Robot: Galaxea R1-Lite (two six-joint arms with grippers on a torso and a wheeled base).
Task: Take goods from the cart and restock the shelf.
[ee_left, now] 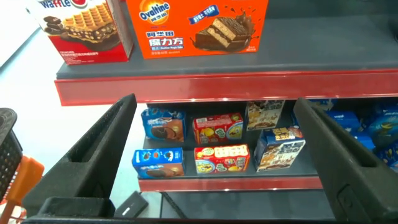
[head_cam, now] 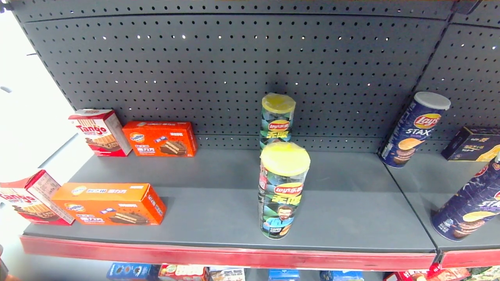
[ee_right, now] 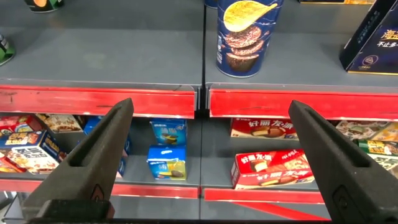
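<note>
Gaping wide, the left gripper (ee_left: pixel 214 106) held nothing, its two black fingers (ee_left: pixel 93 155) well apart and touching no goods; it hung in front of the shelf's red front lip (ee_left: pixel 217 87), below an orange wafer box (ee_left: pixel 198 28) and a waffle box (ee_left: pixel 81 28) standing at the shelf edge. A black mesh basket (ee_left: pixel 7 155) showed at the margin of the left wrist view. The right gripper (ee_right: pixel 211 106) was just as far open and equally empty, level with the red lip (ee_right: pixel 99 101), with a dark blue chip can (ee_right: pixel 244 37) upright on the board above it and a dark blue box (ee_right: pixel 373 40) near that can.

From the head view, the grey shelf (head_cam: pixel 218 203) carried two green chip cans with yellow lids, one near the front (head_cam: pixel 282 191) and one at the pegboard back (head_cam: pixel 276 119), both upright. Orange boxes (head_cam: pixel 111 203) and red-and-white boxes (head_cam: pixel 100 132) lay to their left, and blue cans (head_cam: pixel 414 128) leaned at the right.
</note>
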